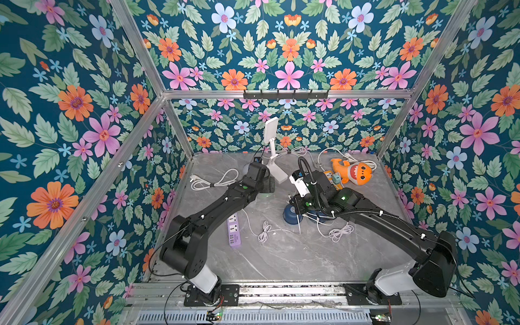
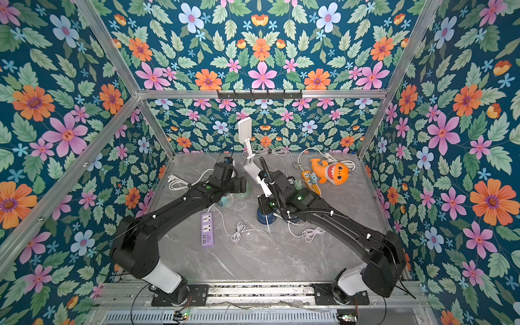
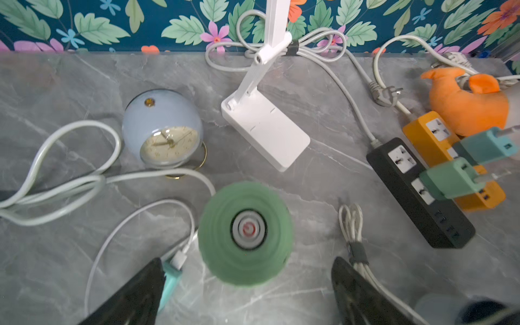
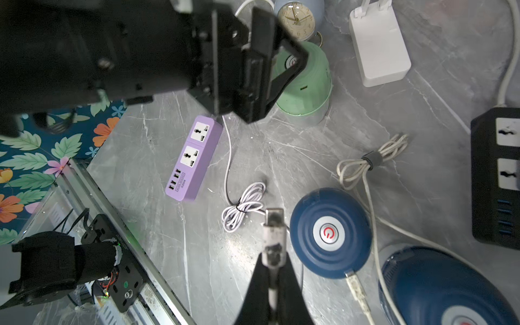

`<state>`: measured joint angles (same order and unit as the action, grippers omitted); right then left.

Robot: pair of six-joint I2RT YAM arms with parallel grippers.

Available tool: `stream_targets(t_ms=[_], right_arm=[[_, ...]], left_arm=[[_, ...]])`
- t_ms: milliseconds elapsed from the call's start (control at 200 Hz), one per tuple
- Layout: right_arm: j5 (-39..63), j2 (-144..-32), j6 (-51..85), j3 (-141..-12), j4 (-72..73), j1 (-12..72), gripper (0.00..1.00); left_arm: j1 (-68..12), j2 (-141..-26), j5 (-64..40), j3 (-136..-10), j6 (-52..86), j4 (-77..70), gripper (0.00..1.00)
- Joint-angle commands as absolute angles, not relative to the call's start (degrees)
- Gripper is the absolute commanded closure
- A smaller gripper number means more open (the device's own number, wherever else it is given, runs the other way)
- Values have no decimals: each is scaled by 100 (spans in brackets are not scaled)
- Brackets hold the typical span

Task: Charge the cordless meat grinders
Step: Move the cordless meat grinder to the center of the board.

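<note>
Right gripper [image 4: 271,261]: clenched on a white cable plug [image 4: 274,222]. The plug tip is free, just beside the near navy grinder [image 4: 329,233].

Left gripper [image 3: 247,263]: jaws spread wide, straddling the green grinder [image 3: 244,233], with no contact visible.

Location: the green grinder stands just beyond the socket end of the purple strip [image 4: 194,157]. The near navy grinder and the far navy grinder [image 4: 450,287] stand to the strip's right.

Handling, as judged: a rigid ribbed plastic dome, probably light, smooth enough to slip or tip. Grasp across the dome's sides, leaving the side port clear.
</note>
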<state>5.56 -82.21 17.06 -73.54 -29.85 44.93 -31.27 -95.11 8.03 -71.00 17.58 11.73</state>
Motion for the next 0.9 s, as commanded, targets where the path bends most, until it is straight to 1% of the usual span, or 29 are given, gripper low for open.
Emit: stream_targets(t_ms=[0,215,370,555,760,895], right_arm=[[508,-8132,1819,-7261,-2991,4491,100],[595,-7983,1985,-6992,-2888,4491,100],[578,-7890,2041,-6847,-2802,4491,100],[606,-7915,2048,-6846,-2736,4491,100],[727,-7940,2079,-6804,-2638,4491,100],[747,-7905,2092,-6769,-2613,4491,100]], left_arm=[[-3081,-10063,941,-7607,1383,1500,7],[-3006,-11218,872,-8803,1133,2370,9],[-2989,-11555,810,-9083,1063,2797,14],[-2988,-11325,594,-8816,1173,2923,19],[-2988,-10860,406,-8175,1531,2930,20],[-2986,-10478,107,-7586,1961,2776,20]])
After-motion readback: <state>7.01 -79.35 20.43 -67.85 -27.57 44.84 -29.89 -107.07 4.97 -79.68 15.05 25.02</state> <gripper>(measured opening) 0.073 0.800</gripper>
